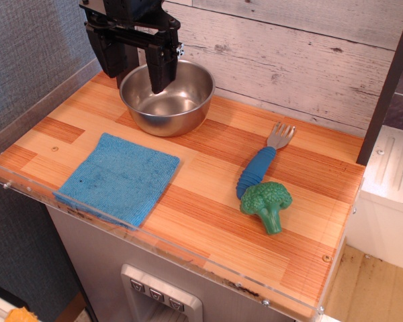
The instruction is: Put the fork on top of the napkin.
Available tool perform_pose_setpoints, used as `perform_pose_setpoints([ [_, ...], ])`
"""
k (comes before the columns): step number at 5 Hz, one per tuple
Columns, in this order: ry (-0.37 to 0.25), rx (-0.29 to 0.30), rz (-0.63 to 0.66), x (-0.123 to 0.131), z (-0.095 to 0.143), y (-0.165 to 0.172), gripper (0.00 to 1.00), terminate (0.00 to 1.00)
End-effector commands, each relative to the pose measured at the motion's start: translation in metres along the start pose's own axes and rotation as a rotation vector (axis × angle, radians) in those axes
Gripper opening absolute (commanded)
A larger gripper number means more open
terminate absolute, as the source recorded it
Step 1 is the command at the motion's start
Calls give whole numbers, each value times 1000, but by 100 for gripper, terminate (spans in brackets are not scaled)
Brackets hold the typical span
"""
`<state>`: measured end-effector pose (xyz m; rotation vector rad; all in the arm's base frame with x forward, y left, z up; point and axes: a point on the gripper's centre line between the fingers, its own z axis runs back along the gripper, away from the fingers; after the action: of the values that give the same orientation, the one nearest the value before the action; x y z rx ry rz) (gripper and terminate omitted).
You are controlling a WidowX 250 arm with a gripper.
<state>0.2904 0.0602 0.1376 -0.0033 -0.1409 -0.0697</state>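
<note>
gripper [136, 67] jaws apart, empty, above bowl [166, 98] | fork [262, 163] lies right side, handle end touching broccoli [267, 203], well apart from napkin [119, 177] | risk: grabbing near broccoli knocks it or catches it instead

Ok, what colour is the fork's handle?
Blue, ribbed; the fork shows best in the observation.image view.
</note>
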Motion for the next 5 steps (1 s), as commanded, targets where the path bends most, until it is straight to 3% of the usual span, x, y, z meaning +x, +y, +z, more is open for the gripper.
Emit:
perform_pose_setpoints([
  [1, 0, 0, 0, 0, 0, 0, 100, 0],
  [3, 24, -28, -32, 27, -26, -43, 100, 0],
  [5, 63, -5, -29, 51, -78, -83, 100, 0],
])
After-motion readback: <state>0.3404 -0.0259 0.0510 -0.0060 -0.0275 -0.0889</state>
